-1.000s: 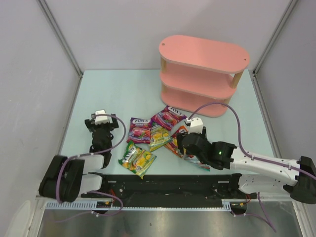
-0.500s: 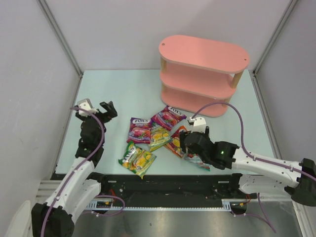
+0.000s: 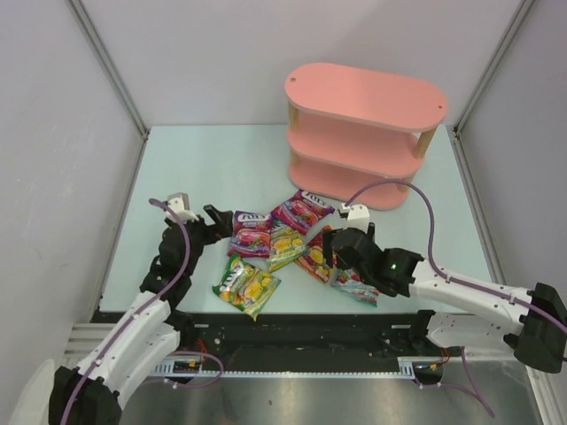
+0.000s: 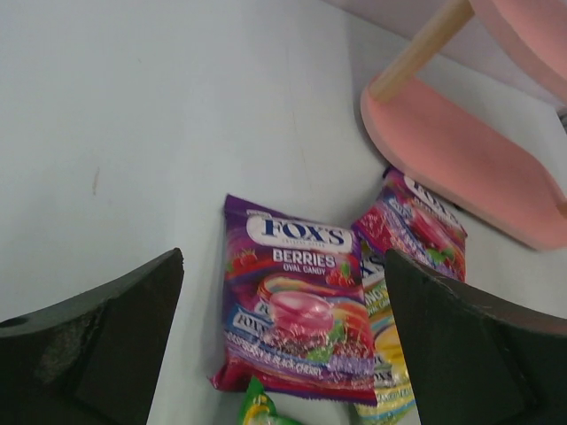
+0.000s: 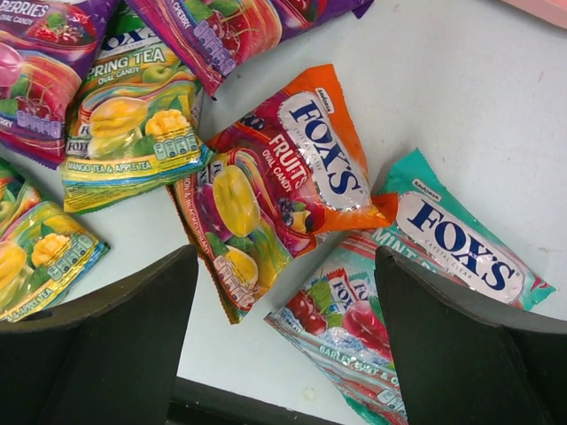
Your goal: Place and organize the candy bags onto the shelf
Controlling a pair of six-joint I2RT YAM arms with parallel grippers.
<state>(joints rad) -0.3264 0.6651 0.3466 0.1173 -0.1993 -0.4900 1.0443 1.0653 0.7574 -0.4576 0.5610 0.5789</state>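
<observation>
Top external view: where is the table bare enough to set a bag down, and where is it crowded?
Bare: the table left of the shelf to the back wall, and the shelf's top board. Crowded: near centre, where the candy bags overlap beside the left gripper and under the right gripper.

I work at a pale mint-green table point(image 3: 221, 168), closed in on three sides by plain light grey walls point(image 3: 221, 62), with slim aluminium struts point(image 3: 108, 66) slanting up from its two far corners. Along the near edge before me runs a black rail point(image 3: 301, 328), and below that lies a sheet of brushed metal point(image 3: 301, 403). The light is soft and even, leaving only faint shadows on the tabletop, which bears one small dark scuff.
</observation>
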